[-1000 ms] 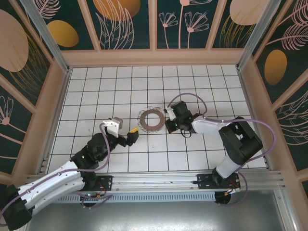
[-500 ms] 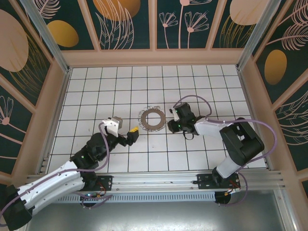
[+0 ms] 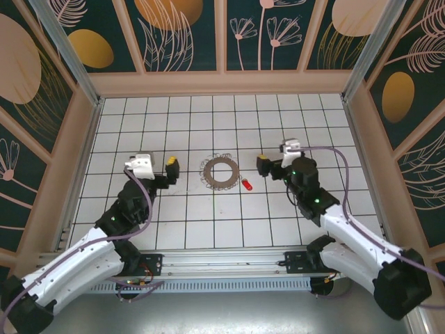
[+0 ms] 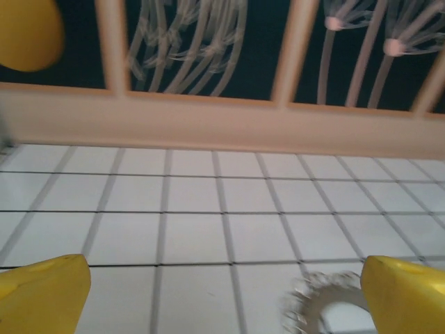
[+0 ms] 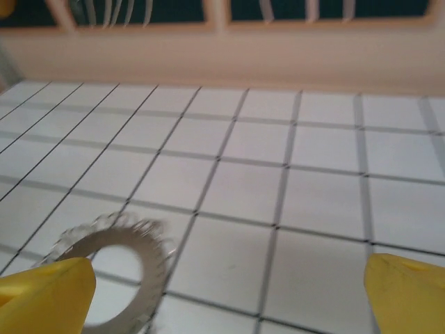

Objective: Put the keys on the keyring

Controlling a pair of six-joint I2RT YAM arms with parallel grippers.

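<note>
The keyring [image 3: 220,172] lies flat on the white tiles as a grey ring with a fringed chain edge. A small red-headed key [image 3: 247,184] lies on the floor just right of it, its metal end touching the fringed edge. My right gripper [image 3: 277,163] is open and empty, right of the key and raised off it. My left gripper [image 3: 154,167] is open and empty too, well left of the ring. In the left wrist view the keyring [image 4: 312,314] shows by the right yellow fingertip [image 4: 407,292]. In the right wrist view the keyring [image 5: 154,268] sits by the left fingertip [image 5: 42,296].
Wooden walls with dark floral panels [image 3: 222,42] enclose the tiled floor [image 3: 208,122] on three sides. An aluminium rail [image 3: 222,261] with both arm bases runs along the near edge. Purple cables loop along both arms.
My right gripper has opened, left the red key on the tiles beside the ring and pulled back to the right. My left arm has swung left, away from the ring.
</note>
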